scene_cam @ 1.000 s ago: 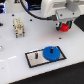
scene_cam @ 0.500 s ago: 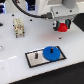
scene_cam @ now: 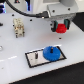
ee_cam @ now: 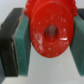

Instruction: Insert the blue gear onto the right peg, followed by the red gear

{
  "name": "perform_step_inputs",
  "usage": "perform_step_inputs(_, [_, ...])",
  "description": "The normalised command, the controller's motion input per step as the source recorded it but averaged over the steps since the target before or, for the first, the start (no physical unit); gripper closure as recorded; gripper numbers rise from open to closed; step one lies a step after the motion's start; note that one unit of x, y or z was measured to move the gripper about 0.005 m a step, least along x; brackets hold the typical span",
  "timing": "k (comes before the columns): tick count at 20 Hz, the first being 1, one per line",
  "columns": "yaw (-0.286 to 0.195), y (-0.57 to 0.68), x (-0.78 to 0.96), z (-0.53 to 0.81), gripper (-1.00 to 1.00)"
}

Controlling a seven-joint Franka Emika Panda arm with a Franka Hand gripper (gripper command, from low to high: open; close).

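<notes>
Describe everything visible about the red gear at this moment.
The red gear is a small, thick, bright red round piece, plastic-looking, with a dark centre hole and a bumpy toothed rim. It is clamped in the end effector, whose teal pads press its opposite sides. In the exterior view it hangs above the white table, clear of the surface, up and toward the exterior view's right of the blue gear on the black-bordered light grey plate.
</notes>
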Motion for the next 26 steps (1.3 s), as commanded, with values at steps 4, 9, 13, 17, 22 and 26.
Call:
perform_step_inputs(4, [0.000,-0.26,0.62,0.28,1.00])
perform_step_inputs(9, [0.000,-0.24,0.67,0.28,1.00])
perform_step_inputs(13, [0.000,-0.22,0.70,0.24,1.00])
perform_step_inputs(17, [0.000,-0.23,0.69,0.19,1.00])
perform_step_inputs(22, [0.000,-0.18,0.63,0.04,1.00])
perform_step_inputs(26, [0.000,-0.17,0.50,0.01,1.00])
